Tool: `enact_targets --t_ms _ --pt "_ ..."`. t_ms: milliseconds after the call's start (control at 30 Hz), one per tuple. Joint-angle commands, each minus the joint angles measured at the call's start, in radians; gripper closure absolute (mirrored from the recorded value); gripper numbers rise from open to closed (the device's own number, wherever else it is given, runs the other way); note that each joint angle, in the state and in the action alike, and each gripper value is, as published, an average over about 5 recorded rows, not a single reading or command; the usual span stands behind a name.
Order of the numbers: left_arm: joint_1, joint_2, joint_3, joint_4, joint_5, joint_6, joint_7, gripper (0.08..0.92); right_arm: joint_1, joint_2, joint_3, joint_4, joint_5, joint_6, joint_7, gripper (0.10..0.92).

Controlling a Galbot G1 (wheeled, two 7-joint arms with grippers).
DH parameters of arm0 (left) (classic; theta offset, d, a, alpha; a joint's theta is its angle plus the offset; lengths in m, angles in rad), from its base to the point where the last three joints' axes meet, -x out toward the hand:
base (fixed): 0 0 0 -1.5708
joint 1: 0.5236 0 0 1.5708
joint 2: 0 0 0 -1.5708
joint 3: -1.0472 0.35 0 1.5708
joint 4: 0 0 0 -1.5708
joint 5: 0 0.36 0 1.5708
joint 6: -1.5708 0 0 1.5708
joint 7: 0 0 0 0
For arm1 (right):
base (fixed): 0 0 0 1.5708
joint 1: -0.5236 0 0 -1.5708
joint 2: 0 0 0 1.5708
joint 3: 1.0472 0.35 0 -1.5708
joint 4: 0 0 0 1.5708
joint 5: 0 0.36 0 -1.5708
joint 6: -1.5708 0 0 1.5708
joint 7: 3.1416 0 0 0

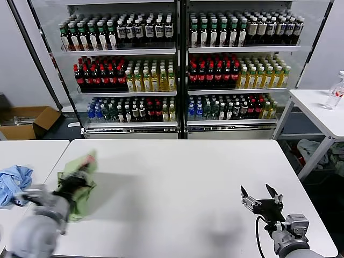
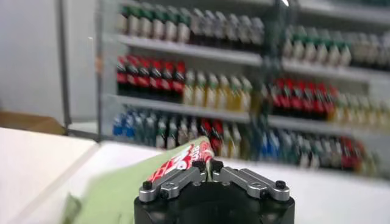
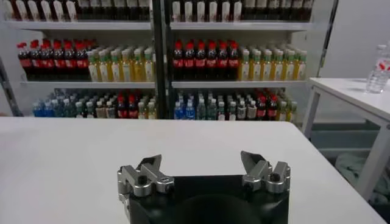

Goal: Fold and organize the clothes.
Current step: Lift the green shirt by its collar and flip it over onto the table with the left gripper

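Head view: light green polo shirt (image 1: 79, 185) bunched at about 9 o'clock on the white desk (image 1: 177, 188), lifted in the left gripper (image 1: 72, 185), red-pink print at its upper edge. Light blue cloth (image 1: 13, 183) further out toward 9 o'clock, on the neighbouring desk. Right gripper (image 1: 262, 196) low at 4 o'clock, above bare desk, fingers spread and holding nothing. Drinks cooler (image 1: 177, 64) full of bottles at 12 o'clock.

Left wrist view: fingers (image 2: 198, 165) clenched together on a fold of the green shirt (image 2: 122, 189), printed patch just beside the tips.

Right wrist view: fingers (image 3: 151, 165) released, wide apart, nothing between them; desk (image 3: 91, 152) beneath, side table with a water bottle (image 3: 379, 68) beyond.
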Motion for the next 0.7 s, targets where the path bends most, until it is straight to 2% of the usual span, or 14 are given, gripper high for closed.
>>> enact_targets --t_ms 33,367,533,700 --pt "-0.080 -0.197 0.524 -0.007 0.454 0.039 -0.042 0.893 -0.002 0.008 0.016 0.007 0.005 0.002 0.001 0.203" --pt "-0.295 -0.320 0.682 0.232 0.353 0.054 -0.119 0.893 0.020 0.007 0.014 -0.017 0.005 0.002 0.000 0.203" --pt "-0.313 -0.354 0.709 0.238 0.324 0.014 -0.071 0.873 0.023 0.008 0.013 -0.019 0.005 0.001 0.000 0.202" --pt "-0.240 -0.333 0.698 0.157 0.282 -0.058 -0.027 0.742 0.042 0.013 -0.011 -0.031 0.003 0.002 -0.001 0.203"
